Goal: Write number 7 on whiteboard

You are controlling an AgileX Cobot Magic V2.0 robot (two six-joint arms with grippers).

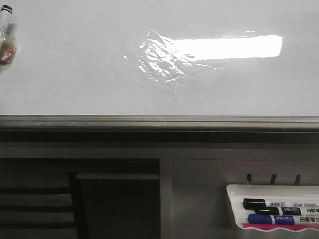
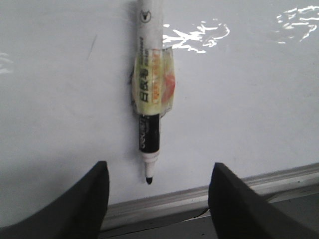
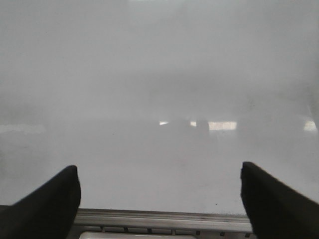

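The whiteboard (image 1: 99, 74) is filling the upper front view, blank; no number 7 is showing. A taped marker (image 2: 149, 94) is lying at the upper left edge. I am holding the left gripper (image 2: 158, 199) and right gripper (image 3: 159, 199) open, empty. Next: grasping the marker.

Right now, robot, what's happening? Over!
Left hand open, marker lying on the whiteboard between its fingers. Right hand open, holding nothing. No 7 drawn yet. Nothing in the way.

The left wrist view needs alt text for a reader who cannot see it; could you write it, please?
An uncapped white marker with yellow tape lies on the glossy white whiteboard, black tip toward its grey metal edge rail. The open left gripper frames it, touching nothing.
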